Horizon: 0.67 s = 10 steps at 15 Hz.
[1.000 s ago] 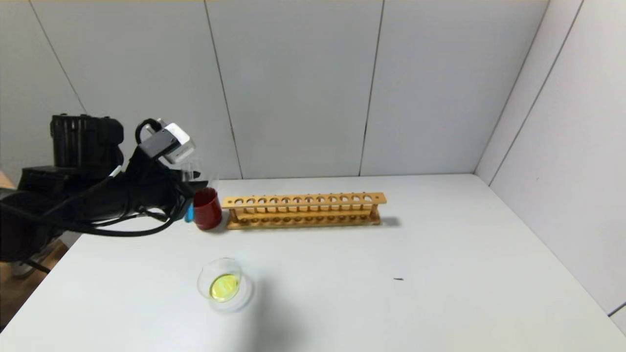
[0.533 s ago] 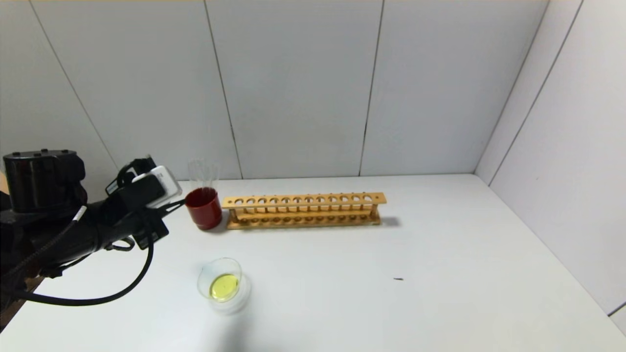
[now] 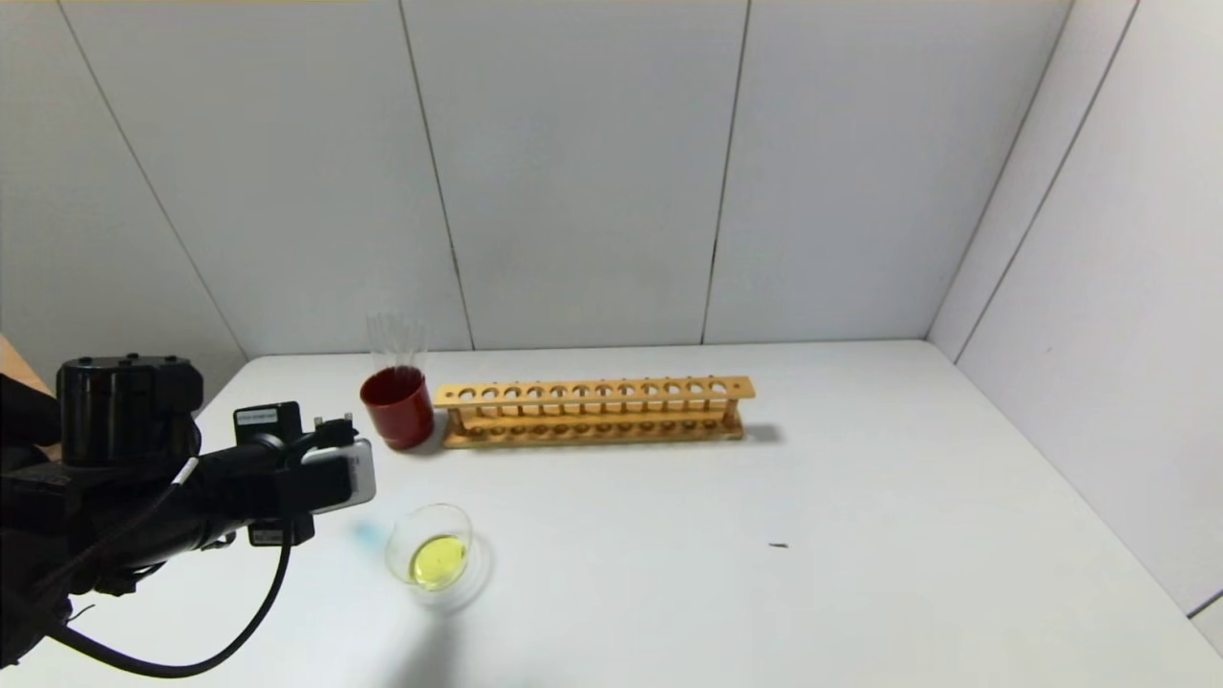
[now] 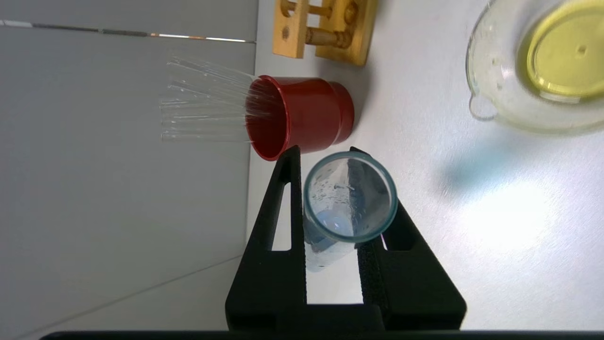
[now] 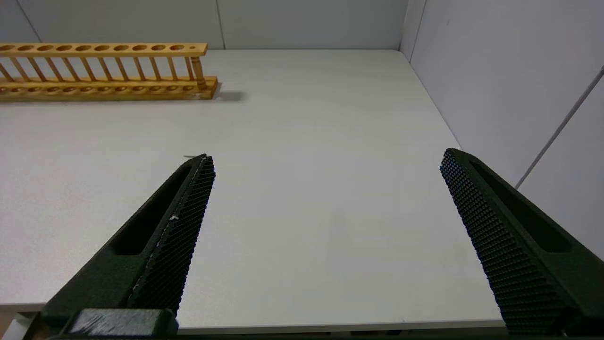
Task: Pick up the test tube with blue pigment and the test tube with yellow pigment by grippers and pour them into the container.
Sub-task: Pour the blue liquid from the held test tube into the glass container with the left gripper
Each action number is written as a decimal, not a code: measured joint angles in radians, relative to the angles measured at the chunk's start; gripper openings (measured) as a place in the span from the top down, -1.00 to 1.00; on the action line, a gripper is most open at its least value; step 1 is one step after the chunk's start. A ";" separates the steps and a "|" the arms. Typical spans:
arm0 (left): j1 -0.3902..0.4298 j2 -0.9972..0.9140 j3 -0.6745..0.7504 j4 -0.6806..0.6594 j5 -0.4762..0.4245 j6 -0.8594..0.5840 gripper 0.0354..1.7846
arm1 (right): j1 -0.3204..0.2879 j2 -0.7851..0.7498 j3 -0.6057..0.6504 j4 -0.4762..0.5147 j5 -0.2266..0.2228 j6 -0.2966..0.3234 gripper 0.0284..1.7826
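My left gripper (image 4: 325,153) is shut on the test tube with blue pigment (image 4: 349,196), seen mouth-on with pale blue liquid inside. In the head view its fingers are hidden behind the wrist box (image 3: 334,478), just left of the container (image 3: 435,559). A faint teal patch (image 3: 368,533) lies on the table between them. The container, a low clear glass dish, holds yellow liquid and also shows in the left wrist view (image 4: 495,80). I see no test tube with yellow pigment. My right gripper (image 5: 326,156) is open and empty over bare table near the front edge.
A dark red cup (image 3: 396,406) with several colourless tubes stands at the back left, also in the left wrist view (image 4: 302,115). An empty wooden rack (image 3: 592,411) stands right of it, also in the right wrist view (image 5: 104,71). Walls close the back and right.
My left arm has moved from beside the red cup down and forward to just left of the container, carrying the blue tube. The right gripper has no earlier frame.
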<state>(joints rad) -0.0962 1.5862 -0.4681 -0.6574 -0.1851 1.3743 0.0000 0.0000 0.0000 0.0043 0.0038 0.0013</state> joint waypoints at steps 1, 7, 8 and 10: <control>0.000 0.015 -0.005 0.000 0.009 0.049 0.64 | 0.000 0.000 0.000 0.000 0.000 0.000 -0.96; -0.002 0.132 -0.084 -0.002 0.019 0.297 0.64 | 0.000 0.000 0.000 0.000 0.000 0.000 -0.96; -0.002 0.155 -0.102 -0.001 0.020 0.316 0.64 | 0.000 0.000 0.000 0.000 0.000 0.000 -0.96; -0.002 0.193 -0.128 -0.001 0.023 0.391 0.64 | 0.000 0.000 0.000 0.000 0.000 0.000 -0.96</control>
<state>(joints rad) -0.0981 1.7794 -0.5964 -0.6589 -0.1621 1.7655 0.0000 0.0000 0.0000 0.0047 0.0043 0.0013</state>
